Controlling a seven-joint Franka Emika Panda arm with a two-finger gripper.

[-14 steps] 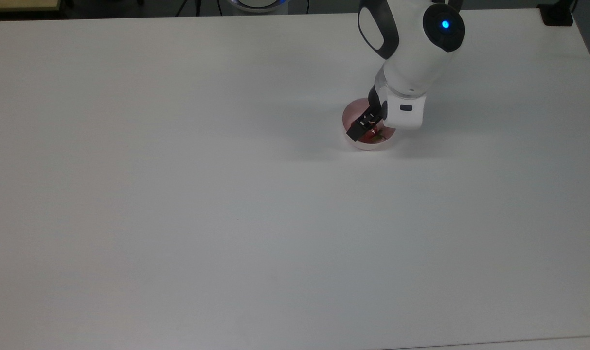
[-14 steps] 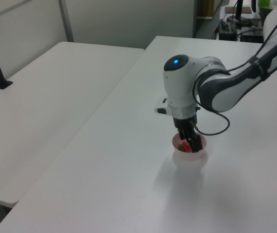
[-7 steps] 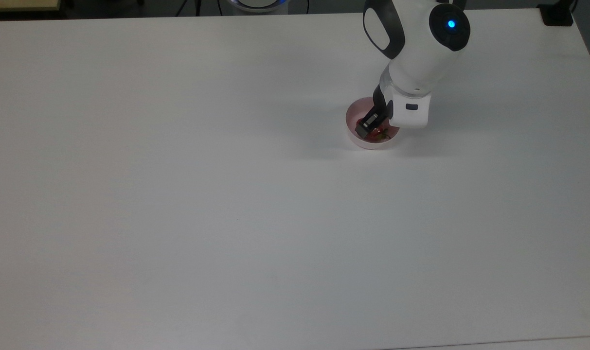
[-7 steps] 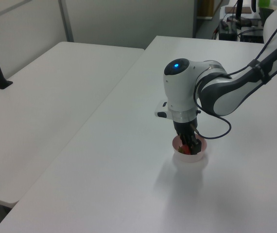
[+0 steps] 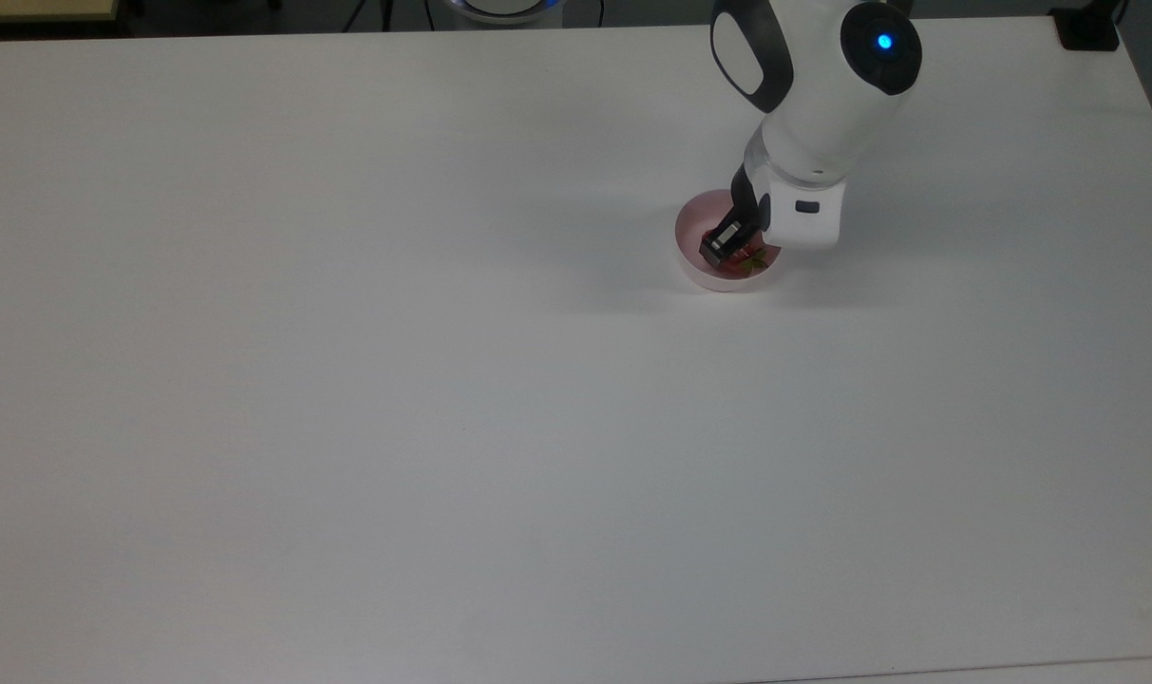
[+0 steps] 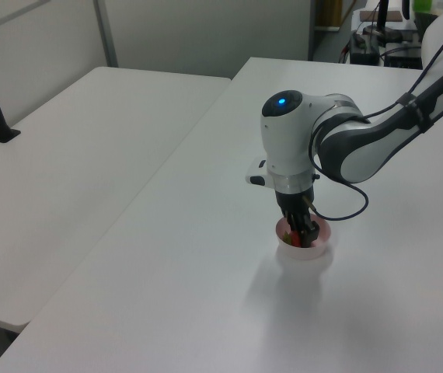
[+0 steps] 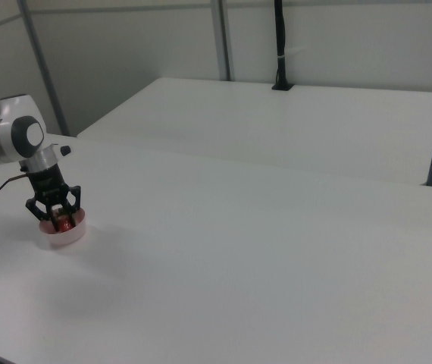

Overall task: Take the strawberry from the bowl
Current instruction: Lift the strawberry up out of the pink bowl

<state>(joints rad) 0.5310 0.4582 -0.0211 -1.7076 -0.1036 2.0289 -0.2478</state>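
Glossy strawberry (image 7: 64, 223), round pink bowl (image 7: 63, 236)

This looks like a robotics lab: a white robot arm (image 6: 338, 144) works over a bare white tabletop (image 5: 348, 380), a second white table (image 7: 314, 121) alongside, with grey partition walls (image 7: 125, 45) and cabled equipment (image 6: 381, 39) behind.

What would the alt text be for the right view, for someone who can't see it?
A white robot arm at the right view's left edge reaches its black tool down into a small pink bowl, its fingers on either side of a red strawberry. The bowl sits on a broad white table. A second white table stands behind.
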